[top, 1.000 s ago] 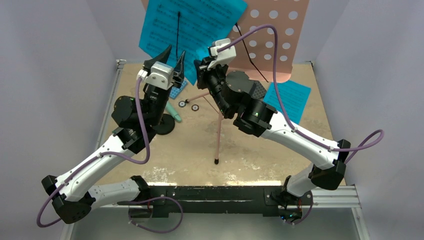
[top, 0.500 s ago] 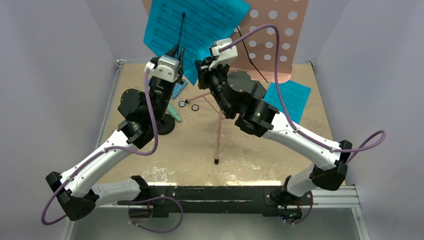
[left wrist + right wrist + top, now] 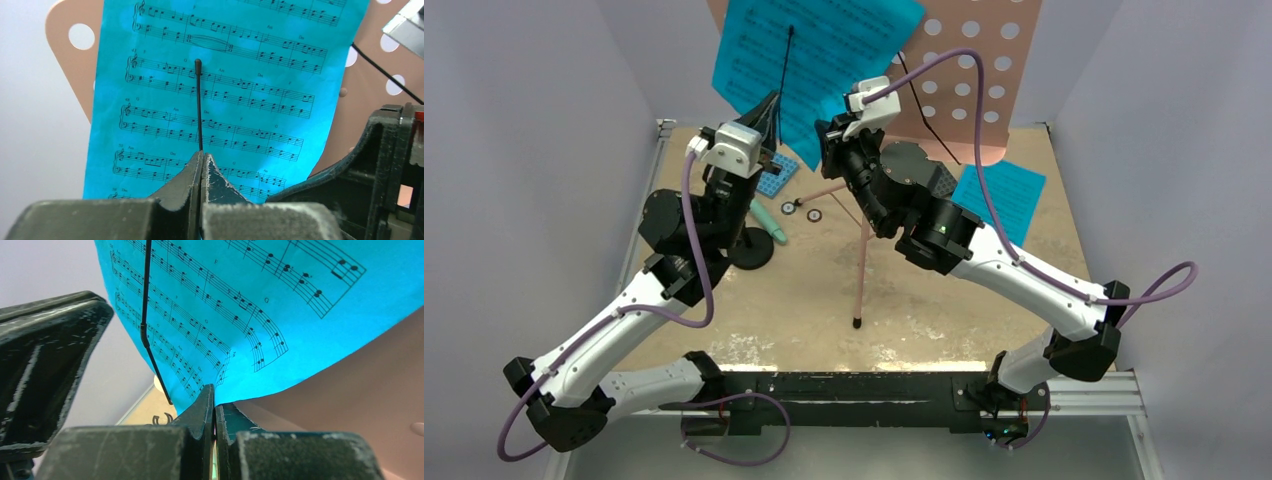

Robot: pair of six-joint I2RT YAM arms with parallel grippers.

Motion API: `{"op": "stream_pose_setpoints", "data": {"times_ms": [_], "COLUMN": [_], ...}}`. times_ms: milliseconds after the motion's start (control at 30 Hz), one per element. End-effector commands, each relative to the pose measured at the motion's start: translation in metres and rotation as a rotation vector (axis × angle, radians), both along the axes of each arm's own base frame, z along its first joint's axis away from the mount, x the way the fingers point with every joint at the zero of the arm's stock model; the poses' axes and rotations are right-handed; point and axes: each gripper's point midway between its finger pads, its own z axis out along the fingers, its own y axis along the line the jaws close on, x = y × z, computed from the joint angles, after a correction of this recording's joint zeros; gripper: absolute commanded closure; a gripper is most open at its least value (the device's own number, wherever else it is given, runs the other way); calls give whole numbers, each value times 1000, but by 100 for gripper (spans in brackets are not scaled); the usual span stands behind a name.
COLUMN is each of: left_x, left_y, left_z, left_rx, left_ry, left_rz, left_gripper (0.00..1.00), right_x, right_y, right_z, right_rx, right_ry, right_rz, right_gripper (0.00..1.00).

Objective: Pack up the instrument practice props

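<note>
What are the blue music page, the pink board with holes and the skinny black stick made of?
Cyan sheet-music page: looks like thin matte paper, with printed notes and a bending lower edge. Pink perforated board: probably smooth plastic or painted metal, as it is stiff and flat with clean round holes. Thin black rod: likely metal wire, with a coiled spring section.

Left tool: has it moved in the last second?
Yes. The left tool has shut on the thin black rod, and its white wrist housing has swung leftward, off the blue baseplate.
</note>
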Motion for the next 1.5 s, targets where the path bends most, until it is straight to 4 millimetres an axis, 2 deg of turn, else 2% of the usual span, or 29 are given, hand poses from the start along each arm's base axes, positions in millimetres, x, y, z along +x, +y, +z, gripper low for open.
{"op": "stream_pose_setpoints", "data": {"times_ms": [0,167,333,567,633,900,1000,1200,1367,1467], "left_x": [-19,-19,-7,9,11,25,28,34,29,19], "left_y": [6,7,6,3,4,2,2,2,1,2], "left_z": [17,15,7,-6,-5,-8,-10,-14,-10,-6], "left_rx": [-46,-33,-13,-8,-9,28,29,29,17,-1], "left_ry": [-72,-64,10,159,168,199,204,216,199,153], "left_rz": [-49,-48,-11,21,26,79,85,92,60,26], "left_gripper": [100,100,62,47,46,63,69,71,98,100], "right_x": [-11,-11,-12,-12,-12,-12,-12,-13,-13,-13], "right_y": [-18,-19,-20,-19,-20,-21,-20,-20,-21,-22], "right_z": [34,34,35,36,36,37,31,30,31,31], "right_rx": [72,70,74,74,74,71,49,47,48,48], "right_ry": [-41,-39,-40,-42,-43,-46,-34,-32,-35,-35], "right_rz": [13,12,11,15,13,14,18,22,19,18], "right_gripper": [100,100,100,100,100,100,100,100,100,100]}}
